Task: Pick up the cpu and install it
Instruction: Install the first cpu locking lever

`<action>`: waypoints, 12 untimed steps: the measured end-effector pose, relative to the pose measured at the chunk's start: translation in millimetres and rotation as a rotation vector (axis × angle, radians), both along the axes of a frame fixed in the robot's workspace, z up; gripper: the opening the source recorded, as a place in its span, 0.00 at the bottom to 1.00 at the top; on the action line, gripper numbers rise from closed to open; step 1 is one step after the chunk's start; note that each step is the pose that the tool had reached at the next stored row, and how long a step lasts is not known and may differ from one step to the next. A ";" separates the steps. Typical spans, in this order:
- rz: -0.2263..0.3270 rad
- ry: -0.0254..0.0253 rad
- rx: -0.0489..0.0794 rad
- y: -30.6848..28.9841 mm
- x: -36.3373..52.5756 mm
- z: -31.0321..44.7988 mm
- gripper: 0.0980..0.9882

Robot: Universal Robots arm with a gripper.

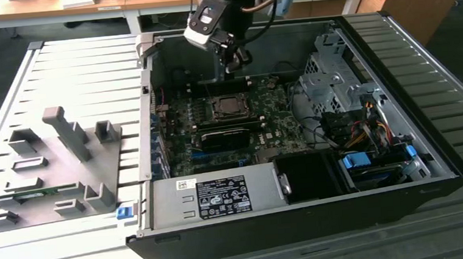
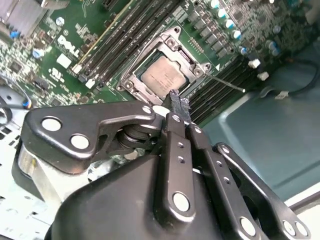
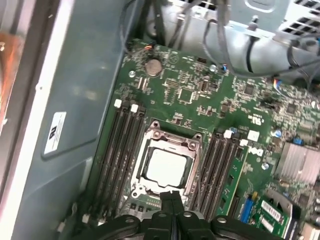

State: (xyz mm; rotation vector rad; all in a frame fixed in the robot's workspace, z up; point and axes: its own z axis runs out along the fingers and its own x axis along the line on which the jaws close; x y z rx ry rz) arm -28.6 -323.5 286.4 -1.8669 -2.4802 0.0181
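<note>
The cpu (image 3: 167,166) already sits in its socket (image 3: 165,165) just below the gripper (image 2: 179,106), whose fingers are pressed together, empty.

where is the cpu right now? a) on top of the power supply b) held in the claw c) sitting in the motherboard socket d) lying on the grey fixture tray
c: the silver cpu lies flat inside the socket's metal frame, and the claw hangs above it, pinched together with nothing between its tips.
</note>
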 end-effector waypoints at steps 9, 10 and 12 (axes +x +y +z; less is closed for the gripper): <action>0.143 0.0000 0.000 0.0 0.0 -0.3 0.01; 0.151 0.0000 0.000 0.0 0.0 -0.3 0.01; 0.164 -0.0001 0.000 0.0 0.0 -0.3 0.01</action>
